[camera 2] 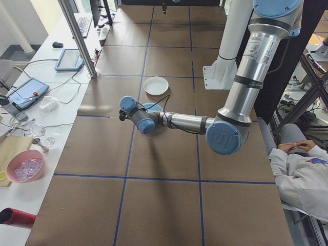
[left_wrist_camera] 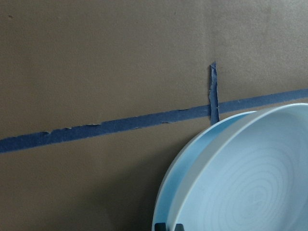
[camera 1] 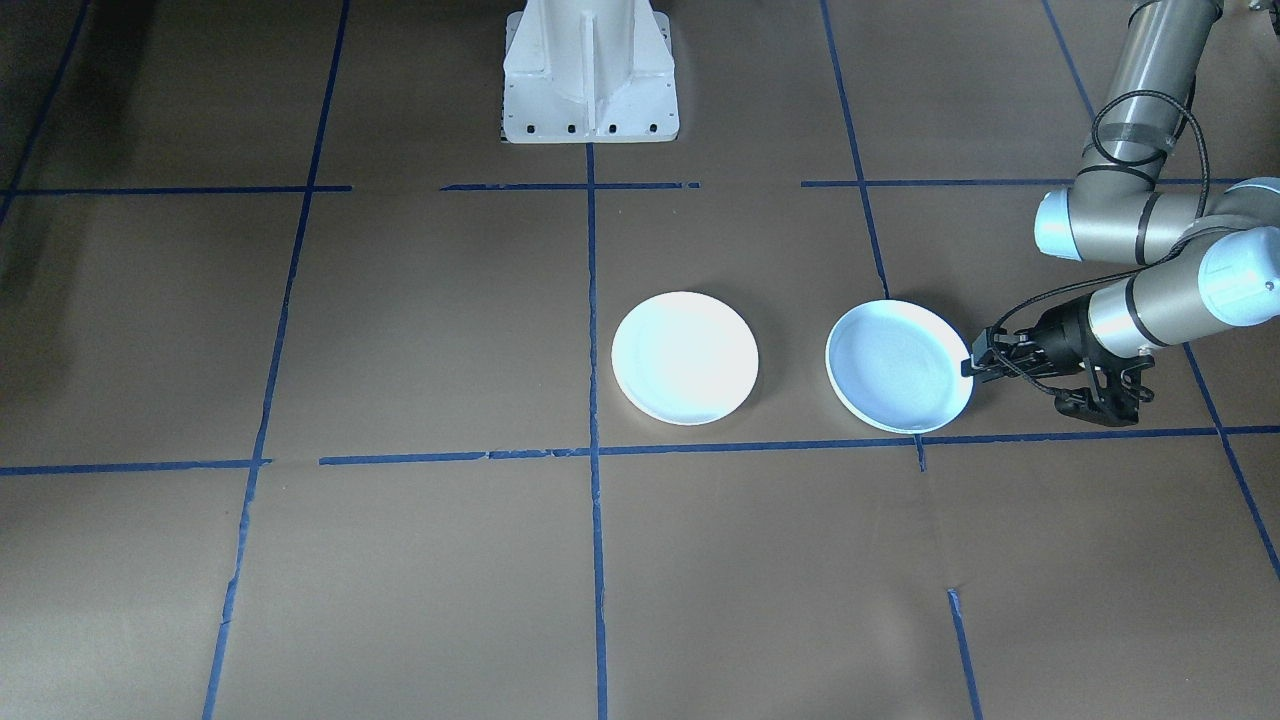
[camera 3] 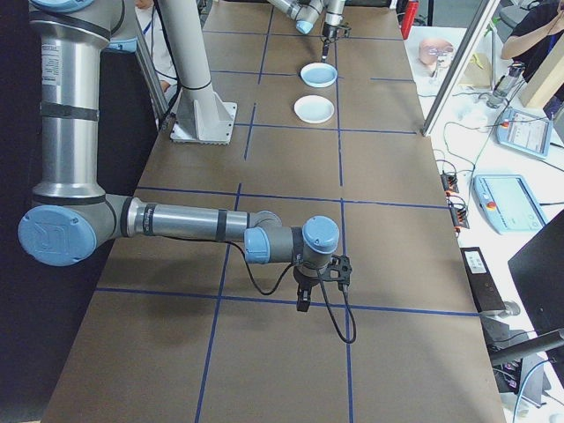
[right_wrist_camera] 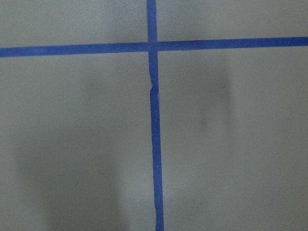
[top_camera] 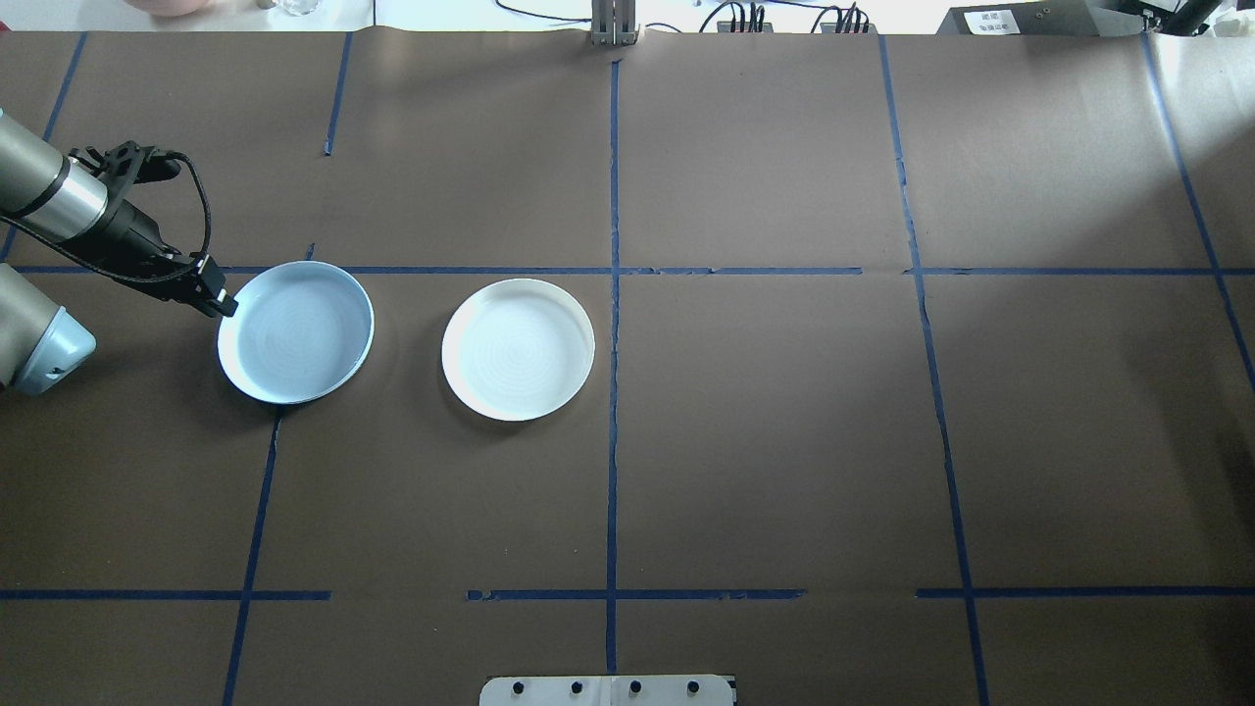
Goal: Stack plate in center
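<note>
Left gripper (top_camera: 221, 305) pinched the rim of the pale-blue plate (top_camera: 297, 331), centre-left of the overhead view, tilted beside the ringed, cream-rimmed center plate (top_camera: 518, 349). Right gripper (camera 3: 302, 303): empty.

Both plates look like glazed ceramic: the bluish plate (top_camera: 296, 333) smooth and glossy with faint rings, the white plate (top_camera: 518, 350) equally shiny. The table cover (top_camera: 784, 441) is matt brown paper with rough-edged blue tape (left_wrist_camera: 120, 127).

Silver-grey tube arms (camera 1: 1150, 70) — pale-blue joint caps, black cables
</note>
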{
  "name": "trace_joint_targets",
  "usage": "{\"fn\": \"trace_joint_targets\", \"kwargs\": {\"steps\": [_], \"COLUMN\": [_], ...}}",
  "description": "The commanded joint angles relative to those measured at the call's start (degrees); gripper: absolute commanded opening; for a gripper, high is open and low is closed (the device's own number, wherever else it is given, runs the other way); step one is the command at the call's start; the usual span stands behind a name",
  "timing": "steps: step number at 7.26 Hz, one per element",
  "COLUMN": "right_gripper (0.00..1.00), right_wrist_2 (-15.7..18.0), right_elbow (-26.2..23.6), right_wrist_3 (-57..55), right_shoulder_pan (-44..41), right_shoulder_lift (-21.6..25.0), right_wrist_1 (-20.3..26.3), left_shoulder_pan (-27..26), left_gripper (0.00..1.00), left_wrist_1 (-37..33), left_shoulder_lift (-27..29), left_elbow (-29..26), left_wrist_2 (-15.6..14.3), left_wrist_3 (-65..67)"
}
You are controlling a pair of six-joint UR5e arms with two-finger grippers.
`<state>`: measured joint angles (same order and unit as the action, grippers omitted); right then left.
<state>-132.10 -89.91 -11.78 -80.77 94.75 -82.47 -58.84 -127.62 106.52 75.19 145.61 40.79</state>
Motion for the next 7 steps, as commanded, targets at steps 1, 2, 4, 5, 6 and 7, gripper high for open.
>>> {"fn": "trace_joint_targets", "kwargs": {"steps": [1,2,4,5,6,7], "right_gripper": [1.00,1.00,1.00,1.00,1.00,1.00], "right_wrist_2": [0.00,0.00,0.00,0.00,0.00,0.00], "right_elbow": [0.00,0.00,0.00,0.00,0.00,0.00], "right_wrist_3": [0.00,0.00,0.00,0.00,0.00,0.00], "right_shoulder_pan": [0.00,0.00,0.00,0.00,0.00,0.00], "right_shoulder_lift": [0.00,0.00,0.00,0.00,0.00,0.00], "right_wrist_1": [0.02,-0.06,0.02,0.02,0.02,-0.06], "left_shoulder_pan": [-0.04,-0.04,0.22,2.05,4.85,7.58], "left_gripper": [1.00,1.00,1.00,1.00,1.00,1.00], "left_wrist_1": [0.00,0.00,-0.34,-1.57,-5.58,-9.71], "left_shoulder_lift": [0.00,0.17,2.97,4.64,6.40,7.20], "left_elbow": [0.22,0.49,1.45,1.45,1.45,1.45], "left_wrist_2": [0.02,0.02,0.02,-0.93,-3.64,-5.32], "left_wrist_3": [-0.01,0.08,6.26,9.45,17.05,23.91]}}
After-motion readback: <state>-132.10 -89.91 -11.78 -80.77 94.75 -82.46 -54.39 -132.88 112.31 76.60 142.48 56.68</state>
